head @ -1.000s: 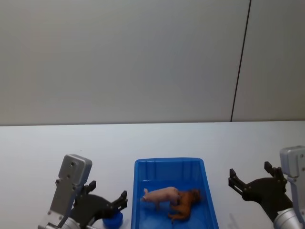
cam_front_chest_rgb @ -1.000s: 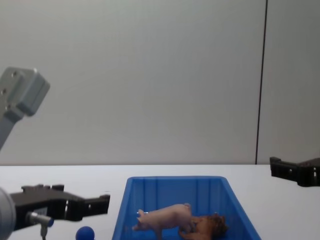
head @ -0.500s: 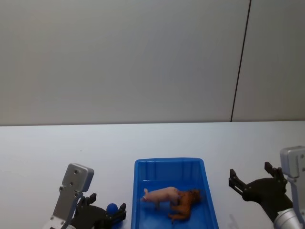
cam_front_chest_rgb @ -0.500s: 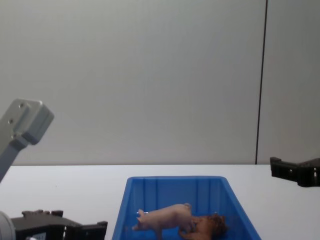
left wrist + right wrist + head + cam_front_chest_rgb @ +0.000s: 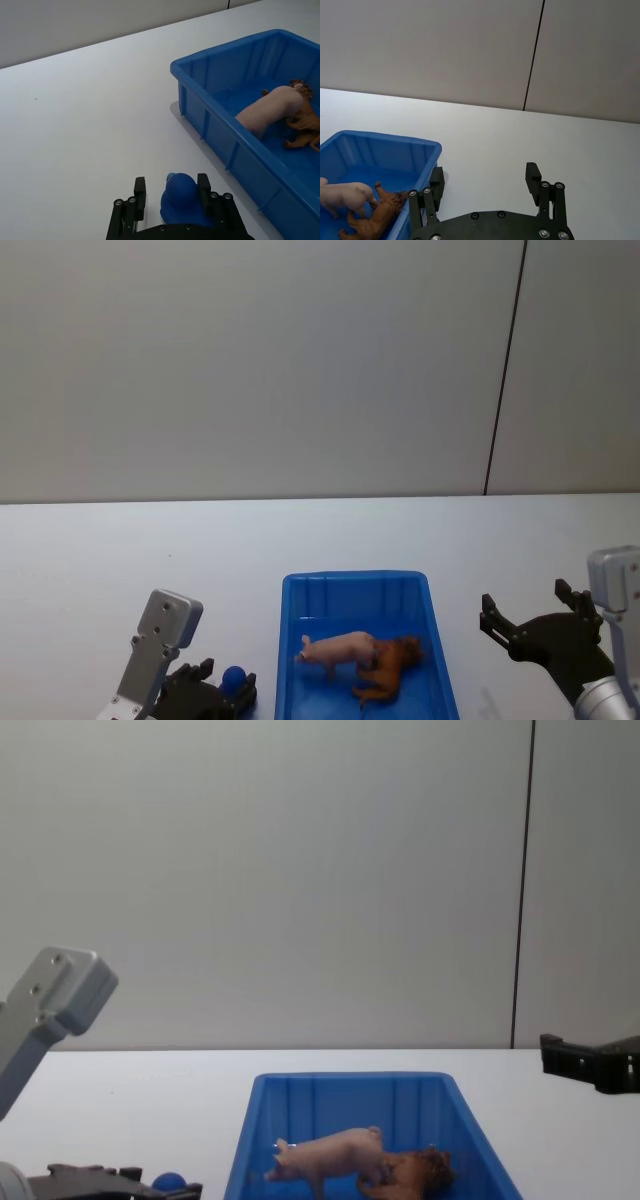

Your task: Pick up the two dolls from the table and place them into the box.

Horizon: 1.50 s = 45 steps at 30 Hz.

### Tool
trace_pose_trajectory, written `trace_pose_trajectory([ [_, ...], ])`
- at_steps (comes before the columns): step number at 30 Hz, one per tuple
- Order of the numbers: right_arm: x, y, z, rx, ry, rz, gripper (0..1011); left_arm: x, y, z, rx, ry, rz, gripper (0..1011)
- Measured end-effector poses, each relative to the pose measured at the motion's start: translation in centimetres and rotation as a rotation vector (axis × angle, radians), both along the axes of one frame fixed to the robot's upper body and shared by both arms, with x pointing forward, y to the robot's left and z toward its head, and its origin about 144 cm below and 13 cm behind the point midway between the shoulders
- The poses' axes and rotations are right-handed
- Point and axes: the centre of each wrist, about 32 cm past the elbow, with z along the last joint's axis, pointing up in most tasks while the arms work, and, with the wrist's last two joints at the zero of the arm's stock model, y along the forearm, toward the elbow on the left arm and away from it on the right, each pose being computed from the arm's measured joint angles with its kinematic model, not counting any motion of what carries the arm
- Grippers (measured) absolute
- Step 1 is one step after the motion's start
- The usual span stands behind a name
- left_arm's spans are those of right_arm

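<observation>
Table [image 5: 300, 530] first, white across the lower frame; box [image 5: 300, 640] at bottom centre holds pig [image 5: 340, 648] and lion [image 5: 388, 668] — task looks unfinished. Left gripper [image 5: 170, 197] spread around a blue ball [image 5: 181, 194] at lower left, right gripper [image 5: 485, 185] released, lower right — the left is still closing.

Pig [image 5: 338, 649] and lion [image 5: 388, 668] touching inside box [image 5: 300, 595]; ball [image 5: 234, 677] on table [image 5: 150, 550], left of box.

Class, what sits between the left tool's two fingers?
The small blue ball sits between the open left tool fingers, seen in the left wrist view.
</observation>
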Motion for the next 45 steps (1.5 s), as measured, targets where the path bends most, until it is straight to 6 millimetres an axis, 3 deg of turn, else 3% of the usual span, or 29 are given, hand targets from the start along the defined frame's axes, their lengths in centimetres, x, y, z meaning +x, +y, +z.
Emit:
trace_pose_trajectory([
  [8, 0.0, 0.0, 0.0, 0.0, 0.0, 0.0, 1001, 0.0, 0.1, -0.1, 0.006, 0.004, 0.002, 396],
  [12, 0.0, 0.0, 0.0, 0.0, 0.0, 0.0, 1001, 0.0, 0.1, -0.1, 0.008, 0.002, 0.001, 304],
  [24, 0.0, 0.0, 0.0, 0.0, 0.0, 0.0, 1001, -0.1, -0.1, 0.6, 0.004, -0.059, -0.018, 223],
  [45, 0.0, 0.0, 0.0, 0.0, 0.0, 0.0, 1001, 0.6, -0.7, 3.8, -0.038, -0.275, -0.182, 107],
])
